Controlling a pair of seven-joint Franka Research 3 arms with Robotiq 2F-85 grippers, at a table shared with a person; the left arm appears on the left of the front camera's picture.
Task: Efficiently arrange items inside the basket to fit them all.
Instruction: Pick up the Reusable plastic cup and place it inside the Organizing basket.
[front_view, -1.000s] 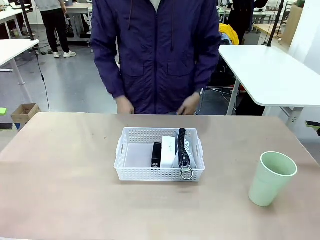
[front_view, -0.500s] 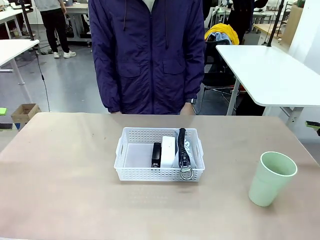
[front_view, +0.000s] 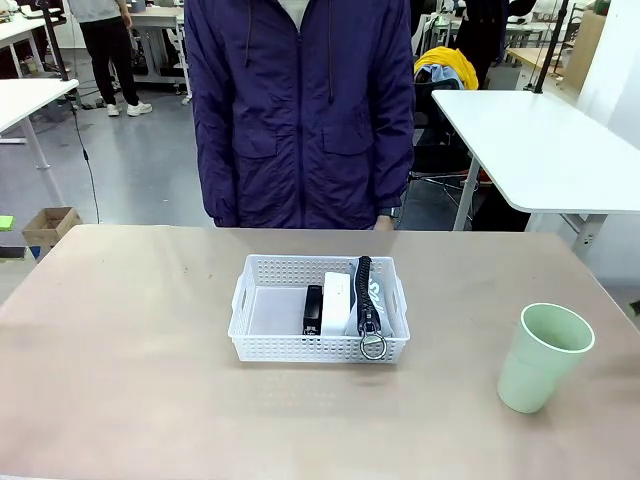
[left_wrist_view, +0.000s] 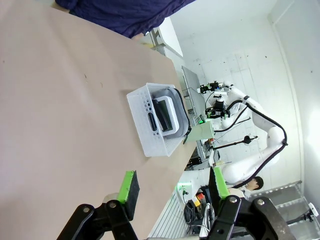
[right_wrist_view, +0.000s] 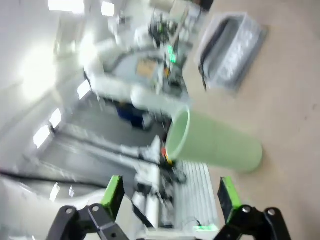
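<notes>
In the front view, the white perforated basket sits about midway across the tan table, nearer its far edge than its near one. The left half of the basket is bare. In the right half three things are packed side by side. The black stapler is leftmost, the small white box is in the middle, and the grey pouch stands on edge against the right wall, zipper up. The pouch's metal ring hangs over the near wall. The pale green cup stands upright on the table, well to the right of the basket and nearer the robot. A person in a dark purple jacket stands at the far edge, arms down at the sides.

In the left wrist view, the left gripper hovers over bare table. Its green-padded fingers are spread apart and hold nothing. The basket lies ahead of it and well apart, with the white box and pouch visible inside.

The right wrist view is blurred. The right gripper has its jaws spread wide and holds nothing. The cup stands on the table just ahead of the fingertips and clear of them. The basket lies farther off beyond it.
</notes>
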